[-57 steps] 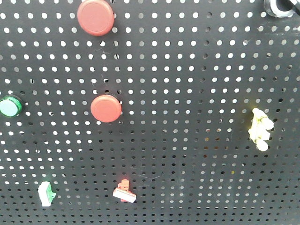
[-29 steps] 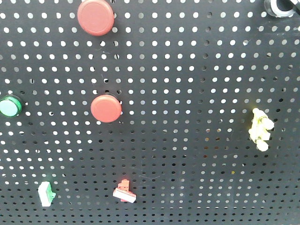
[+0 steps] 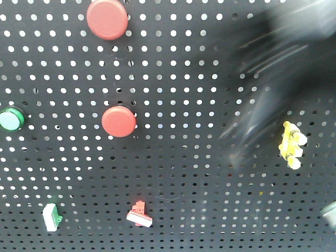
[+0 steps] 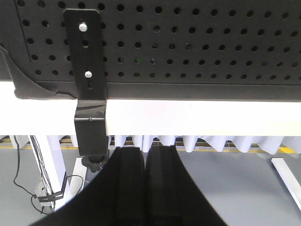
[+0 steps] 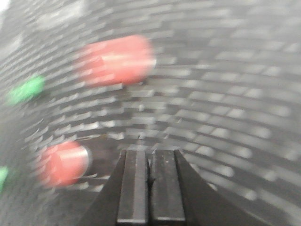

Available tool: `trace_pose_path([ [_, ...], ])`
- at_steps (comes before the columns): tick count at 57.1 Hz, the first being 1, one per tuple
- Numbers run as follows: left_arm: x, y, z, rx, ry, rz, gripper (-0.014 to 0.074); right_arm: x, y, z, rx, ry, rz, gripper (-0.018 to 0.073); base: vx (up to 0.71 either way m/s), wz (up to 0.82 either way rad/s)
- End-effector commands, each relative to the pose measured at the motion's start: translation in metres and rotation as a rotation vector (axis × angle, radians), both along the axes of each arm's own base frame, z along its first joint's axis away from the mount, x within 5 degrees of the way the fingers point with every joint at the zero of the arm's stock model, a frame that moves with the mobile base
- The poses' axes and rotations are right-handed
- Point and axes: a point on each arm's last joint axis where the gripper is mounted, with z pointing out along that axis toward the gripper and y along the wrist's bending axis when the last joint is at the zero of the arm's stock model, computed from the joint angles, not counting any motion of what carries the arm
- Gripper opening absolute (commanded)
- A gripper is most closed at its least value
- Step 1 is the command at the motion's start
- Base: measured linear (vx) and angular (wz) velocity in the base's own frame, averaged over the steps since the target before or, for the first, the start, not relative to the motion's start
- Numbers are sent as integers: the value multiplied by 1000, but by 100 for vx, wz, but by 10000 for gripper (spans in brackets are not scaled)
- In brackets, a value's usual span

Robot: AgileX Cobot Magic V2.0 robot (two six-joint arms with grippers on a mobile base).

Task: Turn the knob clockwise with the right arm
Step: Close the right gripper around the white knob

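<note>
The knob (image 3: 291, 144) was found fixed at the right side of the pegboard (image 3: 184, 173), about mid-height, its pale-yellow lobed bar standing nearly upright with a slight lean. Nothing was touching it.

Just above and to its left, the right arm (image 3: 275, 73) was rendered only as a dark smear reaching down from the upper right corner, so a fast approach could be inferred. Its lower end was seen near the knob but apart from it.

In the right wrist view the right gripper (image 5: 150, 162) was shown with its jaws pressed together and nothing between them. The knob was not caught in that view. The jaws would probably have to be parted before the bar could be straddled and turned.

The left gripper (image 4: 145, 157), jaws likewise together and empty, was held below the board's bottom edge, presumably kept out of the way.

Further left, the lower red button (image 3: 118, 121), the upper red button (image 3: 107, 19) and the red-and-white switch (image 3: 139, 213) were left alone.
</note>
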Motion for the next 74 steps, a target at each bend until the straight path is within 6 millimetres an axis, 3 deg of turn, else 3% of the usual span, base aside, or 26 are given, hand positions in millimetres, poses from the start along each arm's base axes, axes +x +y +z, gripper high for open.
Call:
trace_pose_path([
  [1, 2, 1, 4, -13, -78, 12, -6, -8, -9, 25, 10, -182, -54, -9, 0, 0],
  [17, 2, 1, 4, -13, -78, 12, -6, -28, -47, 44, -95, -388, -236, 1, 0, 0],
  [36, 2, 1, 4, -13, -78, 12, -6, -49, -93, 47, -124, -304, -463, 118, 0, 0],
  [54, 2, 1, 4, -13, -78, 12, -6, -43, -87, 45, -125, -290, -458, 337, 0, 0],
  [74, 2, 1, 4, -13, -78, 12, -6, -31, -77, 46, -121, -332, -472, 314, 0, 0],
])
